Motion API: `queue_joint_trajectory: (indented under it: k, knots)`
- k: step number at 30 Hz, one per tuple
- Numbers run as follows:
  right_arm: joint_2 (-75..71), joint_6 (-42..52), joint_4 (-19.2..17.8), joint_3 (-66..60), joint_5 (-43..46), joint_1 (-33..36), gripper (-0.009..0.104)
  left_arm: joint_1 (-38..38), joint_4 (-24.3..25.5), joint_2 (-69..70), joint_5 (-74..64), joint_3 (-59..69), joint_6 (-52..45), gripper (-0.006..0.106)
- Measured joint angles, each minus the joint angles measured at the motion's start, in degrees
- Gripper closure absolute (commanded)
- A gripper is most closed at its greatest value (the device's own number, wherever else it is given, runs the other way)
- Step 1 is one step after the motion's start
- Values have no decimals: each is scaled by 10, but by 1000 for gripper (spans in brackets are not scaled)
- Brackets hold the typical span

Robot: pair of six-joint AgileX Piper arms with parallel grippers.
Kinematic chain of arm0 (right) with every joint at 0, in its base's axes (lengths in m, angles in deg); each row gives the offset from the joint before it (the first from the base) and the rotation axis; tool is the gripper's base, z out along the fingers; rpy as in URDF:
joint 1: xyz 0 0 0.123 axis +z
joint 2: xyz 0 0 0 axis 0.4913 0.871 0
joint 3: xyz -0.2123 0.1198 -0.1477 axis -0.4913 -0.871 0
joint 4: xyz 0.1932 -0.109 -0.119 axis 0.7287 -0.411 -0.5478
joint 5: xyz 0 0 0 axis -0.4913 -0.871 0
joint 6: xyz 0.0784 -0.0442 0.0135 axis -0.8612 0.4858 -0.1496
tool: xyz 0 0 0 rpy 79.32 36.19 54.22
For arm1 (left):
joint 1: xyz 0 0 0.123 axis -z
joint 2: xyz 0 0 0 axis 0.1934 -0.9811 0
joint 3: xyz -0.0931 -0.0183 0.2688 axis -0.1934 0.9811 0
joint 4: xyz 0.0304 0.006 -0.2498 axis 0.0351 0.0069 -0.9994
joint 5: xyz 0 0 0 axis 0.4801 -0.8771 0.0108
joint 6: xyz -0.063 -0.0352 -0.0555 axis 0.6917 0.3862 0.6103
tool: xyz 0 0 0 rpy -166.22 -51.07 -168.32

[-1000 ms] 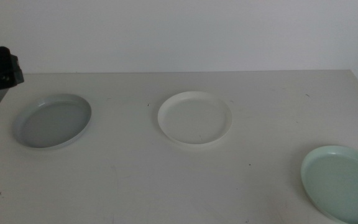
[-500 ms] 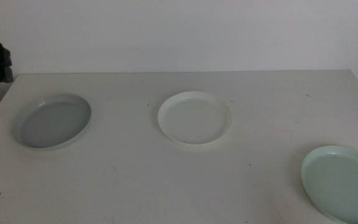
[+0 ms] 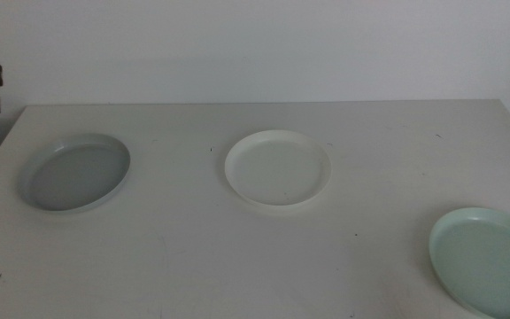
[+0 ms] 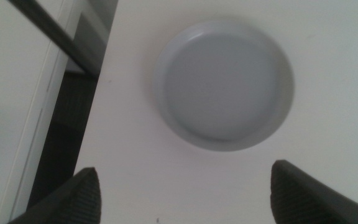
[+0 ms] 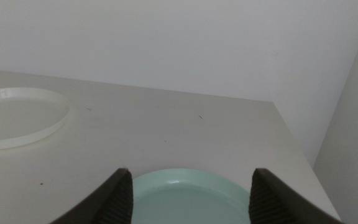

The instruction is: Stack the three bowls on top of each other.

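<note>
Currently, no stacking is being shown: across the white table (image 3: 237, 257), the shallow round grey bowl (image 3: 75, 172), white bowl (image 3: 278, 167) and pale mint green bowl (image 3: 487, 259) are lying well apart. The left gripper (image 4: 185, 193) is being held spread above the grey bowl, the right gripper (image 5: 189, 193) part open and level, short of the mint one. A rim grasp is judged to be called for next.

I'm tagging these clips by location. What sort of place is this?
Probably a robot test bench, not a kitchen: a bare white table against a blank wall, holding only a grey bowl, a white bowl and a green bowl, all empty.
</note>
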Motion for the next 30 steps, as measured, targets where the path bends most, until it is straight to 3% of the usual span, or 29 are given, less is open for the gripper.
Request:
queue_joint_trajectory:
  k: [10, 30]
  knots:
    - [0, 0, 0, 0, 0, 0, 47, -120, -144, -125, -6, -67, -176, -4]
    - [0, 0, 0, 0, 0, 0, 47, -154, -236, -399, 121, -152, -336, -4]
